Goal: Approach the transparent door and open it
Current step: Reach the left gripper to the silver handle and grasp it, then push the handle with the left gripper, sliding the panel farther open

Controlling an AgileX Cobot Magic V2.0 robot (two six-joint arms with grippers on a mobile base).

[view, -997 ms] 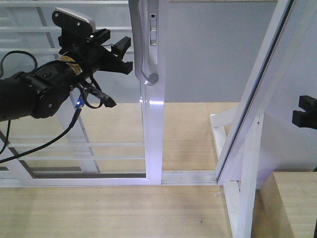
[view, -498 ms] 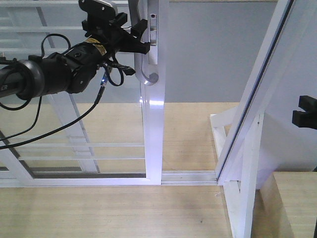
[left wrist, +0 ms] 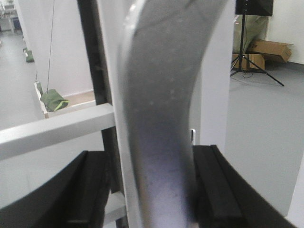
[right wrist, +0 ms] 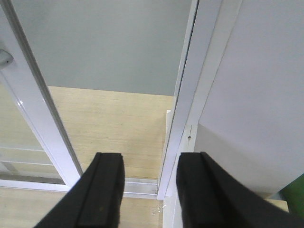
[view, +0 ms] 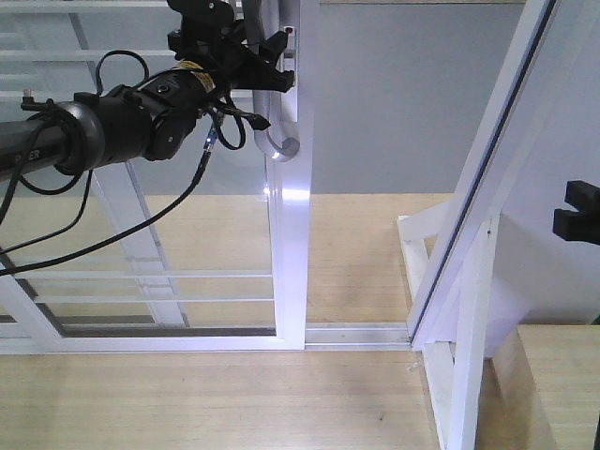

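The transparent door [view: 291,244] is a glass panel in a white frame with thin horizontal rails. Its curved silver handle [view: 274,131] hangs on the right stile beside the lock plate [view: 292,33]. My left gripper [view: 267,64] is at the handle's upper part. In the left wrist view the handle [left wrist: 161,109] fills the gap of the left gripper [left wrist: 152,190]. The right finger [left wrist: 218,190] lies against it and the left finger [left wrist: 90,190] stands a little off. The gripper is open. My right gripper [right wrist: 149,190] is open and empty, seen at the right edge [view: 577,211].
A neighbouring white-framed panel [view: 487,187] without a handle leans at the right, its post [right wrist: 183,109] close to my right gripper. The floor track [view: 356,333] runs between them on a wooden floor. A wooden ledge [view: 562,375] sits at the bottom right.
My left arm has moved to the right, from beside the handle to around it. The door and the right gripper have not moved.
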